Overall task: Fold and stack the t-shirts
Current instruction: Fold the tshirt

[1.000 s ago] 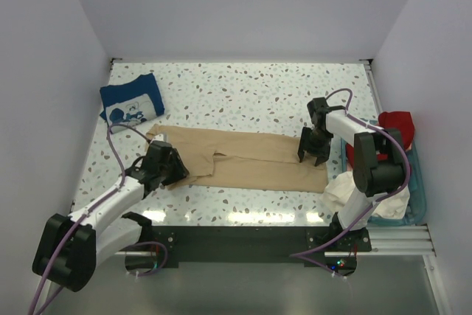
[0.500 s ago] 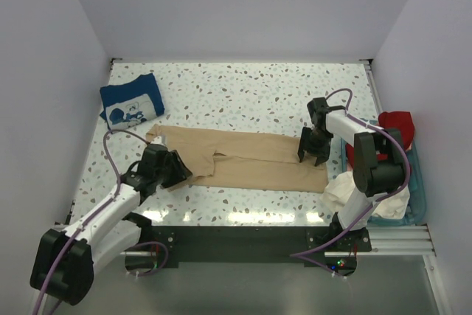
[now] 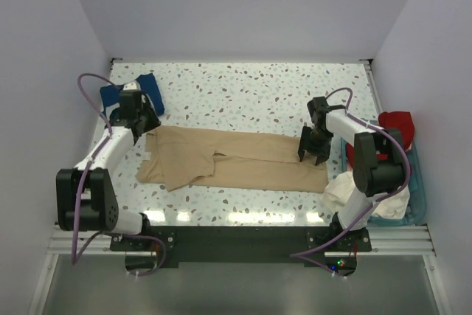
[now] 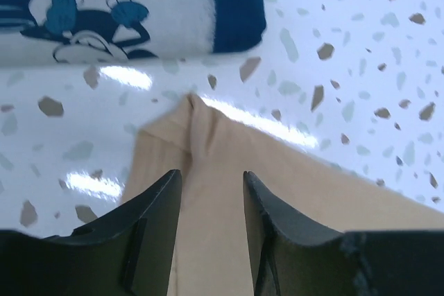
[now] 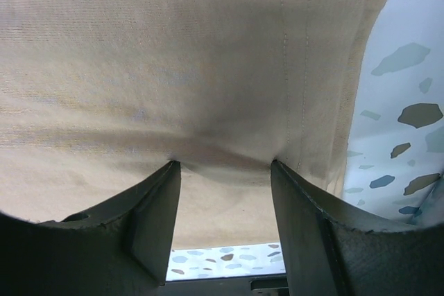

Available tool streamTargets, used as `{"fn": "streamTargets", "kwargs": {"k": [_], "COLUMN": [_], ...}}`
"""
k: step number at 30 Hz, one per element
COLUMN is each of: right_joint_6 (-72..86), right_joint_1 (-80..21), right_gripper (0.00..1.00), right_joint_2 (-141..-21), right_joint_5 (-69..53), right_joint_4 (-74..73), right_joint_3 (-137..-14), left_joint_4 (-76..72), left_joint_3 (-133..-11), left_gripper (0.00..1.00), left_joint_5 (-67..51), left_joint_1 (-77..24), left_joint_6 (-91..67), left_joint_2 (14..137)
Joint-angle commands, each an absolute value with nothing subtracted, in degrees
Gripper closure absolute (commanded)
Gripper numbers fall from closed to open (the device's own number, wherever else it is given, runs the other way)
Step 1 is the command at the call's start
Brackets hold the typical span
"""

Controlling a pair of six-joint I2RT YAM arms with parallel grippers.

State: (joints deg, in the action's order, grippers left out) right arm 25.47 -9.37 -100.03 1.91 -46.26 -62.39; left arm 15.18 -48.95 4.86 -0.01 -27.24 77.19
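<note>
We find the tan t-shirt [image 3: 243,158] lying flat across the tabletop [image 3: 251,94], folded into a long band running left to right. The left gripper [image 4: 211,179] hangs over the band's far-left corner, jaws partly open and holding nothing; it does not touch the cloth. The right gripper [image 5: 223,166] rests on the band's right end, jaws wide apart and fingertips pressed into cloth that puckers between them, unclamped. The navy t-shirt [image 3: 151,94] lies folded just beyond the left corner. The red t-shirt [image 3: 398,122] and cream-white t-shirt [image 3: 343,189] sit at the teal basket [image 3: 419,182].
</note>
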Motion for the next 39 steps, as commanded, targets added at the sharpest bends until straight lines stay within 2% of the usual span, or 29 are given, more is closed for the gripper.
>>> {"fn": "streamTargets", "kwargs": {"k": [1,12,31,35,38,39], "right_joint_6": [25.8,26.4,26.4,26.4,26.5,26.5], "right_joint_1": [-9.4,-9.5,-9.5,-9.4,-9.4,-9.5], "right_gripper": [0.42,0.42,0.42,0.42,0.42,0.42], "right_joint_2": [-99.0,-99.7,-100.0,-100.3,-100.8,-101.2], "right_joint_5": [3.0,4.2,4.5,5.2,6.1,6.6], "right_joint_4": [-46.7,-47.2,-47.7,-47.9,-48.1,-48.1], "right_joint_3": [-63.6,-64.2,-63.9,-63.7,-63.4,-63.1], "left_joint_4": [11.7,7.5,3.6,3.1,2.2,1.7], "left_joint_3": [-54.7,-57.5,-57.8,-57.3,-56.3,-56.0], "left_gripper": [0.55,0.62,0.68,0.74,0.82,0.89], "left_joint_5": [7.9,4.4,1.6,0.9,1.1,1.1], "left_joint_1": [2.8,4.2,4.8,5.0,5.4,5.9], "left_joint_6": [-20.0,-20.6,-23.9,-24.5,-25.0,-25.3], "left_joint_2": [83.8,96.8,100.9,102.2,102.5,102.5]}}
